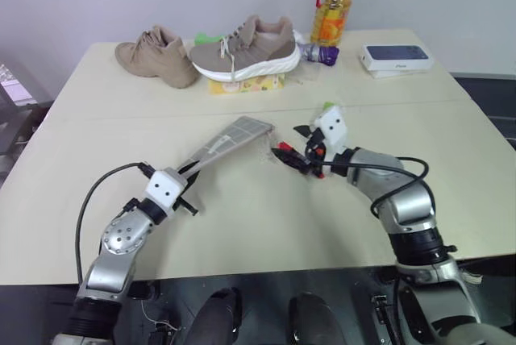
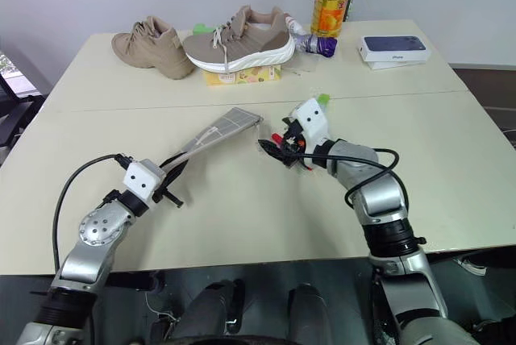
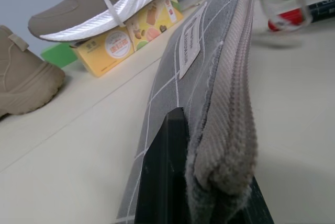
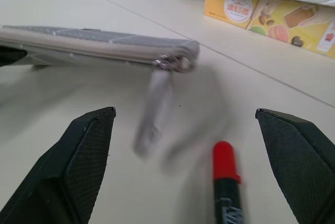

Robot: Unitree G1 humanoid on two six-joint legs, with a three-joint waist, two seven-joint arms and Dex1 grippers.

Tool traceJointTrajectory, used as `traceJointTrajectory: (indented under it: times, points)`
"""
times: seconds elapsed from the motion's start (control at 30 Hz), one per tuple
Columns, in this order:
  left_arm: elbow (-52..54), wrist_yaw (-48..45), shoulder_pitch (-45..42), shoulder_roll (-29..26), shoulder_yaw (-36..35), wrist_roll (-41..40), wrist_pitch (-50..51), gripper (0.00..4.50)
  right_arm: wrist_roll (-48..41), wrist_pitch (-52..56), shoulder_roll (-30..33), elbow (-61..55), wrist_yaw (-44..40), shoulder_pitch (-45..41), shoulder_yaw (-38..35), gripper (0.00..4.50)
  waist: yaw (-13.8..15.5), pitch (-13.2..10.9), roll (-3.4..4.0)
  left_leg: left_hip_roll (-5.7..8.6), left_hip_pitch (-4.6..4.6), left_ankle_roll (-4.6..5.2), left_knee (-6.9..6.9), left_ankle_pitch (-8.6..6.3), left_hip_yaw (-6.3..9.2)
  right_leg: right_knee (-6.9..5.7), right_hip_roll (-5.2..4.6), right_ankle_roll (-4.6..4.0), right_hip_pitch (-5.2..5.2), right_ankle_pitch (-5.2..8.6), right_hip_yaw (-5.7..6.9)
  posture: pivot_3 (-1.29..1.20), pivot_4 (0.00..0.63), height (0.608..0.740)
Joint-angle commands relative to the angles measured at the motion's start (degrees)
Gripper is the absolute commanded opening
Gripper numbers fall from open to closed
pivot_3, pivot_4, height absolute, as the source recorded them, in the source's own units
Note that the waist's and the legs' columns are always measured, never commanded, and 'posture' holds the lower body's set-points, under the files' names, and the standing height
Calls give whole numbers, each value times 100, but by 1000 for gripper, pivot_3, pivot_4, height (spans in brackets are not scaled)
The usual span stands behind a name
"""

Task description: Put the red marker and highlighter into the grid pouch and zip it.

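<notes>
My left gripper (image 1: pixel 193 169) grasps the grid pouch (image 1: pixel 230 140); my right gripper (image 4: pixel 188 145) is released. Close on the zipper pull (image 4: pixel 226 179) directly ahead between my fingers.

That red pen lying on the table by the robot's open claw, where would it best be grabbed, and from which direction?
Probably by its black middle, coming down from above. The red marker lies flat on the table, so only its top and sides are free. The right gripper, open, could straddle the barrel, one finger on each long side. The grid pouch, held up by the left gripper, sits clear of it.
</notes>
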State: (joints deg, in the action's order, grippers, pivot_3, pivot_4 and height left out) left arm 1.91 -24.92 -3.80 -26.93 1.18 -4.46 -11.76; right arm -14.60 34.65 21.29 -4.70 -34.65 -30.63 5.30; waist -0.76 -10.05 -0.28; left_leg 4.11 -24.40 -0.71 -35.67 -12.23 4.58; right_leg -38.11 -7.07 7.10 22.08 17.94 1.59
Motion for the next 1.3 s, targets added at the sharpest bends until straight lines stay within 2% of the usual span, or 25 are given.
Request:
traceJointTrajectory:
  times: [0.03,0.07,0.17,0.2,0.37,0.4,0.6,0.83,1.13,1.3]
  points:
    - [220,-49,19,16,-50,29,-27,0,5,80,-190,-25,238,-116,-35,4447,8,0,0,0,0,0,0,0,0,0,0,0,0,0,0,0,150,739]
    - [232,-58,25,25,-55,29,-22,0,-5,101,-230,-18,260,-115,-28,4447,12,0,0,0,0,-1,-1,0,0,0,0,0,-1,0,0,0,150,739]
    - [249,-78,7,62,-49,28,-15,0,-2,121,-331,69,312,-144,-21,3570,11,0,0,1,0,-1,-1,0,0,1,0,0,-1,0,0,0,150,739]
    - [250,-82,1,75,-45,32,-12,0,-19,129,-372,97,333,-155,-31,3136,8,0,0,1,0,-1,-1,0,0,1,0,0,-1,0,0,0,150,739]
    - [248,-127,-26,124,-29,76,-21,0,-10,83,-507,173,403,-194,-22,335,1,0,0,0,0,-1,0,1,0,0,0,0,0,0,0,0,150,739]
    - [249,-131,-26,130,-32,81,-18,0,-10,85,-520,159,408,-189,-17,57,3,0,0,1,0,-1,0,1,0,0,0,0,0,0,0,0,150,739]
    - [203,-103,-82,165,-9,183,2,0,-13,93,-538,-10,320,-162,99,57,3,0,0,1,0,-1,0,1,0,0,0,0,0,0,0,0,150,739]
    - [64,87,-339,404,133,495,171,0,40,104,-326,-745,-197,-139,783,57,5,0,0,1,0,-2,0,1,0,0,0,0,1,0,1,0,150,739]
    - [-222,531,-802,978,413,938,398,0,195,148,-394,-1301,-549,-402,1673,57,4,1,-2,2,0,-2,-2,1,2,0,0,0,0,0,2,0,150,739]
    - [-250,634,-846,1115,473,1047,420,0,241,131,-520,-1331,-607,-521,1854,57,9,1,-3,3,-1,-2,-2,1,1,0,0,0,0,0,2,0,150,739]
